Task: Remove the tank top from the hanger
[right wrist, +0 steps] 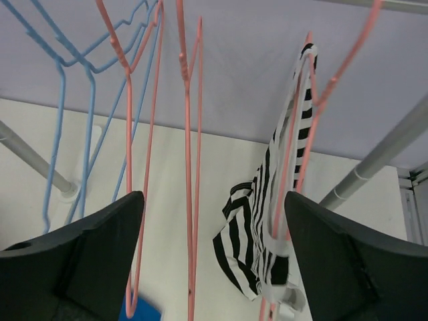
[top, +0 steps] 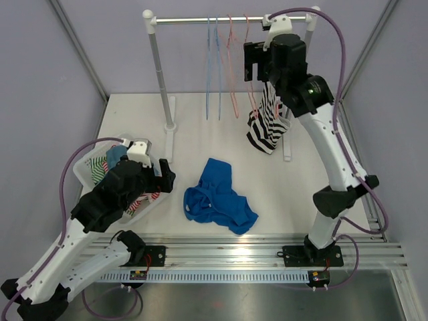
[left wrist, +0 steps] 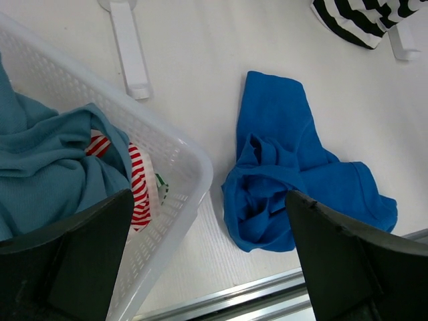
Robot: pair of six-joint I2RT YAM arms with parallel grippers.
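The white tabletop (top: 221, 140) carries a clothes rack (top: 194, 21) along its far edge. The rack's right post is mostly hidden behind the right arm (top: 334, 154), which reaches up to the rail's right end. The left arm (top: 100, 200) leans over a white laundry basket (top: 83, 164) by the left edge and covers much of it.

Near the middle of the tabletop, toward the near edge, lies a crumpled blue garment (top: 217, 200). In the basket, a teal garment (left wrist: 40, 154) and a red-and-white striped piece (left wrist: 137, 187) show only in part.

The black-and-white striped tank top (right wrist: 254, 241) hangs over the far right of the tabletop. One strap is looped on a pink hanger (right wrist: 301, 134) and the body sags below it. From above, the arm hides its upper part. How the other strap sits cannot be made out.

Empty blue hangers (top: 212, 67) and pink hangers (top: 234, 67) hang to its left.

The right gripper (right wrist: 212, 195) has its fingers spread wide, gripping nothing. The left gripper (left wrist: 208, 194) is likewise spread, above the basket rim and the blue garment.
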